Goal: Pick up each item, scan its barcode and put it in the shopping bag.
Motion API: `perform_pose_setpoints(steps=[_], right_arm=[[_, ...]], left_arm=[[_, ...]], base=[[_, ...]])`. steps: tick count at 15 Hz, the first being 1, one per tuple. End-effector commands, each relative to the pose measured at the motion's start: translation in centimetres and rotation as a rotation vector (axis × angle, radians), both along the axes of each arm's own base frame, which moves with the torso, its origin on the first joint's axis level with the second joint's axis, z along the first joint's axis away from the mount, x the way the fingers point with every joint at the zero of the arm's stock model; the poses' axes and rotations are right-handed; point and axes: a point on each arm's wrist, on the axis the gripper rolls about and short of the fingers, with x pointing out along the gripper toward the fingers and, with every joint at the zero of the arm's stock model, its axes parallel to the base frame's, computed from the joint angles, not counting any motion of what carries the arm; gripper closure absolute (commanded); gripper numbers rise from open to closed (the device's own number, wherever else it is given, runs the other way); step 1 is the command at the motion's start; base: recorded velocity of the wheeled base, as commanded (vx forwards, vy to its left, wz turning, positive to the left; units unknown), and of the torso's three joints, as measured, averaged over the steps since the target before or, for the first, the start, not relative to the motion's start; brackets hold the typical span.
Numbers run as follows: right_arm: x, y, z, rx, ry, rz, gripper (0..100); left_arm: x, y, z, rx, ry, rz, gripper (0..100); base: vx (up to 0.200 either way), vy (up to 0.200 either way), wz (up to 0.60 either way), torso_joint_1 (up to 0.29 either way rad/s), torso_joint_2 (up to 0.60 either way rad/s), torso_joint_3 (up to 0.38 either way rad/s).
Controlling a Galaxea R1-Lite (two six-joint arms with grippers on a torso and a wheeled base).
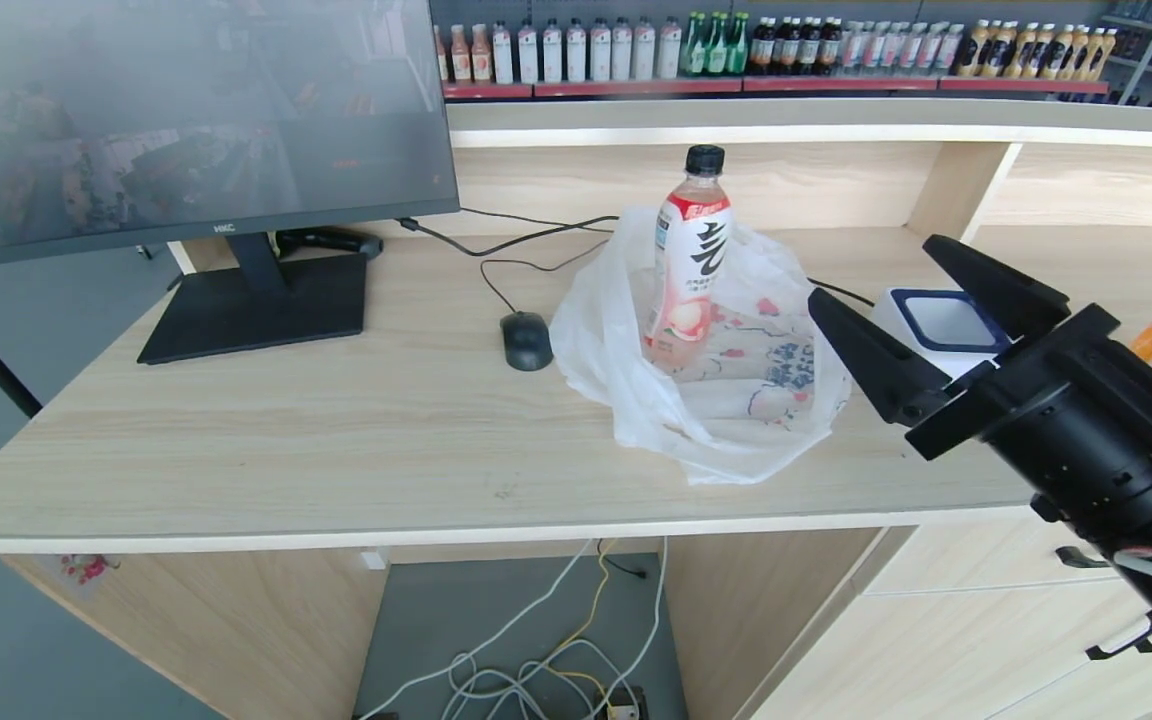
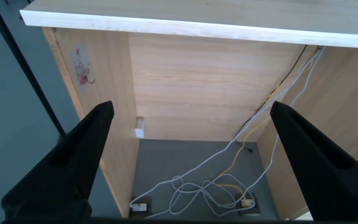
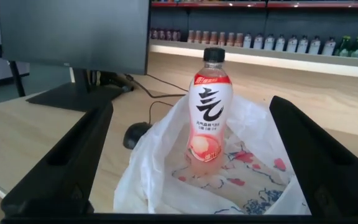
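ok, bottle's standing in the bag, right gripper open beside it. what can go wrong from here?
1. The bottle stands tall and upright in the limp bag, with nothing firm around it. The open right gripper is close, so a swing past could tip it.
2. The bag's mouth sags around the bottle, so the next item may snag the rim or drag the bag.
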Motion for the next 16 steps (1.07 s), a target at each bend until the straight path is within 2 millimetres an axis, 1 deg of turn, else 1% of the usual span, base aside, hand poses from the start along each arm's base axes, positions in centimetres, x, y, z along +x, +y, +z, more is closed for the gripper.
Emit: perform_pose_setpoints(steps=[1, 3, 5, 7, 8, 10, 12, 14, 16], right_arm=[[-0.6, -0.5, -0.2, 0.001, 0.007, 0.000, 0], [-1.3, -1.0, -0.7, -0.006, 0.022, -0.002, 0], [-1.7, -1.4, -1.2, -0.002, 0.050, -0.001, 0], [-1.6, -1.4, -1.2, 0.000, 0.046, -0.001, 0], [-1.7, -1.4, -1.6, -0.011, 0.063, -0.003, 0], [-1.2, -1.2, -1.8, -0.028, 0.067, -0.014, 0], [-0.4, -1.7, -1.6, -0.014, 0.062, -0.063, 0], [-0.2, -1.8, -1.8, -0.014, 0.073, -0.069, 0], [0.1, -1.2, -1.6, -0.008, 0.066, -0.074, 0]], left_arm=[[0.0, 0.0, 0.0, 0.000, 0.000, 0.000, 0], [0.0, 0.0, 0.0, 0.003, 0.000, 0.000, 0], [0.0, 0.0, 0.0, 0.006, 0.000, 0.000, 0], [0.0, 0.0, 0.0, 0.011, 0.000, 0.000, 0], [0.0, 0.0, 0.0, 0.009, 0.000, 0.000, 0], [0.0, 0.0, 0.0, 0.008, 0.001, 0.000, 0], [0.0, 0.0, 0.0, 0.004, 0.001, 0.001, 0], [0.0, 0.0, 0.0, 0.004, 0.000, 0.001, 0], [0.0, 0.0, 0.0, -0.003, 0.000, 0.001, 0]], base=[[-0.200, 0.000, 0.00, -0.002, 0.00, 0.007], [-0.200, 0.000, 0.00, -0.005, 0.00, 0.002], [0.000, 0.000, 0.00, 0.000, 0.00, 0.000], [0.000, 0.000, 0.00, 0.000, 0.00, 0.000], [0.000, 0.000, 0.00, 0.000, 0.00, 0.000], [0.000, -0.200, 0.00, -0.012, -0.01, 0.005], [0.000, -0.200, 0.00, 0.022, 0.01, 0.002], [0.000, -0.200, 0.00, 0.007, 0.00, 0.007], [0.000, -0.200, 0.00, 0.012, 0.01, -0.002]])
